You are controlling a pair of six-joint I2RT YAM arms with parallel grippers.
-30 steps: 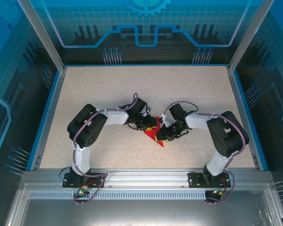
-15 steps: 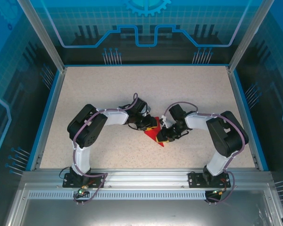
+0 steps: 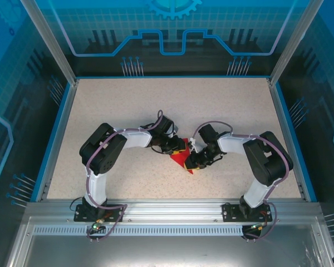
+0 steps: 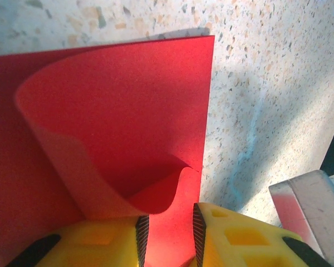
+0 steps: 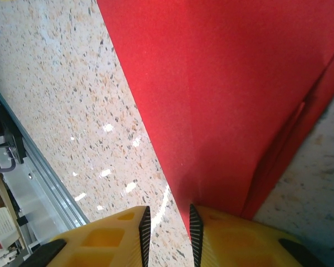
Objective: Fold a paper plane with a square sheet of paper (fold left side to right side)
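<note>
Both arms are meeting at mid-table over the red paper (image 3: 182,160), which from overhead is reading as a small wedge pointing toward the near edge. The left gripper (image 3: 178,149) is sitting at its far-left side and the right gripper (image 3: 192,161) at its near-right side.

I am judging that the step in hand is bringing the left flap over to the right edge and setting the crease. To do it well, I am planning to keep one gripper pinning the base layer while the other draws the flap across low and slowly. I am also lining up edge to edge before pressing, since this thin sheet is likely to skate on the table (image 3: 128,105).

Left wrist view: a curled flap (image 4: 111,128) is standing up off the flat layer, rolled and not creased, with its right edge lying along the layer's right edge. The jaws are standing a little apart with red between them. Whether the tips are pressing the sheet down I cannot tell.

Right wrist view: the jaws are likewise slightly apart, with bare table in the gap and the paper's edge beside one pad. A layered fold line (image 5: 289,133) is running along the right.

The overhead is too coarse for the curl or the layers, but it is giving me how the arms are placed around the sheet.
</note>
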